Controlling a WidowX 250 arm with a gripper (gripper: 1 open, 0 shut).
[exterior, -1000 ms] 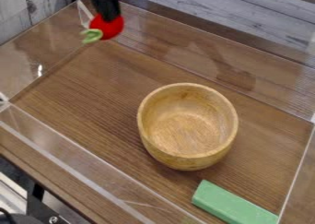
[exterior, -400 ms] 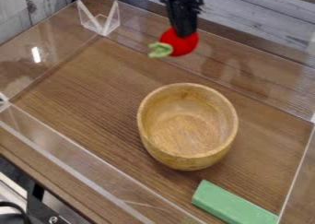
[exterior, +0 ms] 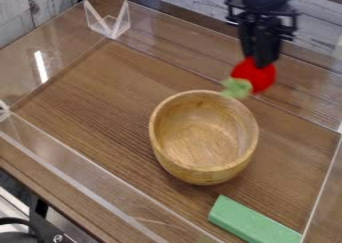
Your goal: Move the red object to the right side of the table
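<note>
**A:** One change that matters: the red object [exterior: 255, 74] has gone from the far-left corner a second ago, past the middle of the back edge, to just beyond the bowl [exterior: 203, 136] on its far right side.

**B:** Held or dropped?

**A:** Can't tell cleanly. The gripper [exterior: 261, 59] sits right over it, fingers straddling the top of the red body. No clear gap between fingers and toy, so it looks gripped, but whether the jaws have begun to let go isn't readable at this size. Whether the toy touches the table [exterior: 94, 97] is also unclear; it sits low, near the surface.

**B:** So task status?

**A:** My read: the carry is nearly done. It's right of centre now, with bare wood further right up to the acrylic wall [exterior: 325, 182]. Release here probably counts; a bit further right would be safer.

**B:** Orientation?

**A:** Long axis tilted, running from upper right to lower left in view. Green leafy end points down-left, toward the bowl's far rim; red rounded end is up under the fingers.

**B:** Risk?

**A:** It's rounded and the leafy end is close to the bowl rim. Dropped from here it might roll against the bowl. Green block [exterior: 251, 221] at the near edge is well apart, no issue.
</note>
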